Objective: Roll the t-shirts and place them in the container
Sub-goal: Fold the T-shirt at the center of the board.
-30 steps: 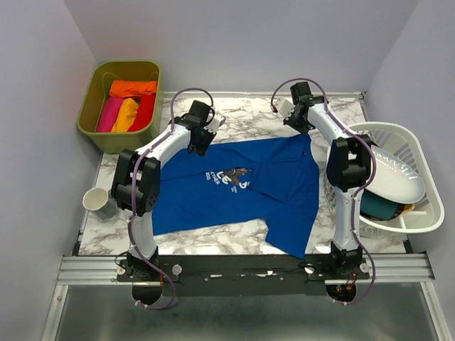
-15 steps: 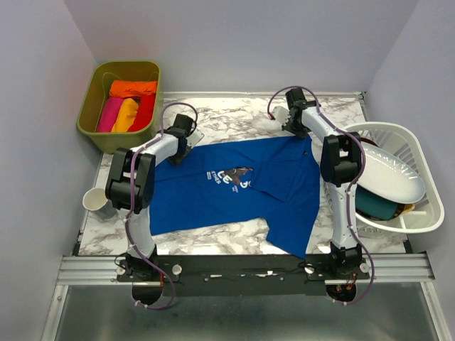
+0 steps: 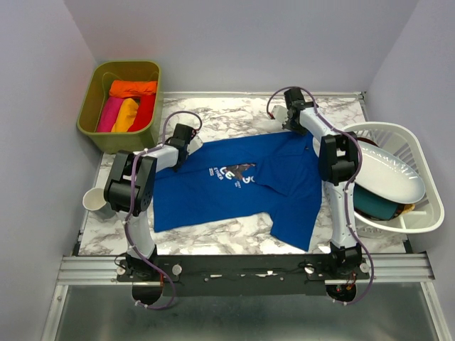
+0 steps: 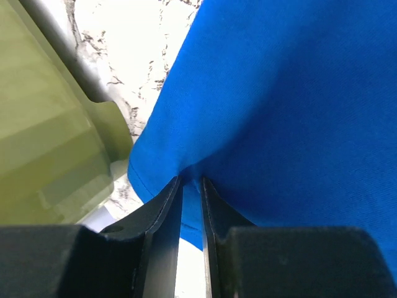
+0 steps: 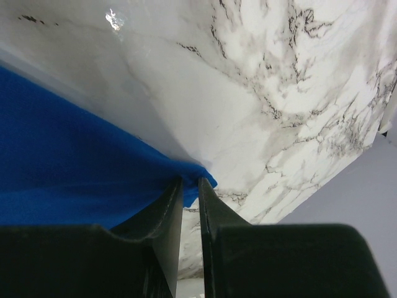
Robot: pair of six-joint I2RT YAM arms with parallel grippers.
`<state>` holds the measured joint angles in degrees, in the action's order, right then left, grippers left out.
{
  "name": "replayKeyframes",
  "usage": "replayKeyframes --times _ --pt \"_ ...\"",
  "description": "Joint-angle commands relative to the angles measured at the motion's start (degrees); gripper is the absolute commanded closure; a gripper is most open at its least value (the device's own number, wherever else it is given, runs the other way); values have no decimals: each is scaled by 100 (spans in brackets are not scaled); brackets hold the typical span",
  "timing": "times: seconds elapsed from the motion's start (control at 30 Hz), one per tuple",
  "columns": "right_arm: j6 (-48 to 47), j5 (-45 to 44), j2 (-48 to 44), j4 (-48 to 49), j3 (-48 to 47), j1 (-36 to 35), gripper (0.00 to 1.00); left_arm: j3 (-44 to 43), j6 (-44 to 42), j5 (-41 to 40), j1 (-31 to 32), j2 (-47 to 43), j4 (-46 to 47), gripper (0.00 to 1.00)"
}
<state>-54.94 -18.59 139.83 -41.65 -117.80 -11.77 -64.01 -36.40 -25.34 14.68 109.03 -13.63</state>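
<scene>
Examining the desk (image 3: pixel 234 114), we find the royal blue t-shirt (image 3: pixel 213 202) spread across the marble top between the two arms, with its chest graphic (image 3: pixel 231 174) facing up. The left gripper (image 3: pixel 186 144) sits at the shirt's far left corner. Its wrist view shows the jaws drawn nearly together on a pinch of blue cloth, which bunches at the fingertips (image 4: pixel 169 202). The right gripper (image 3: pixel 291 122) sits at the far right corner and is likewise clamped on the shirt's edge. A small tip of fabric shows just past its fingers (image 5: pixel 170 205).

From the overhead view both held corners appear to lie low on the desk, though we cannot confirm contact.

An olive bin (image 3: pixel 89 99) stands off the far left corner and holds the orange t-shirt (image 3: pixel 133 88), pink t-shirt (image 3: pixel 110 114), yellow t-shirt (image 3: pixel 126 114) and red t-shirt (image 3: pixel 144 112). A white basket (image 3: pixel 398 131) at the right holds a white plate (image 3: pixel 391 177) over a teal dish (image 3: pixel 377 206). A cup (image 3: pixel 96 200) stands at the left edge.
</scene>
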Motion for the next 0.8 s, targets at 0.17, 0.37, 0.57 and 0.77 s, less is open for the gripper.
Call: replayKeyframes --times 0.17,0.37,0.57,0.77 --pt "45 -13 -43 -27 231 -18 75 -68 168 503 -114 -286 -517 70" --pt "115 39 -88 -71 363 -18 75 195 143 434 -123 -541 -580 70" --pt "133 206 -44 -115 354 -89 75 933 -77 144 -360 -734 -149 70" --pt "-69 321 -96 -71 424 -273 74 1408 -560 -23 -781 -699 334 70"
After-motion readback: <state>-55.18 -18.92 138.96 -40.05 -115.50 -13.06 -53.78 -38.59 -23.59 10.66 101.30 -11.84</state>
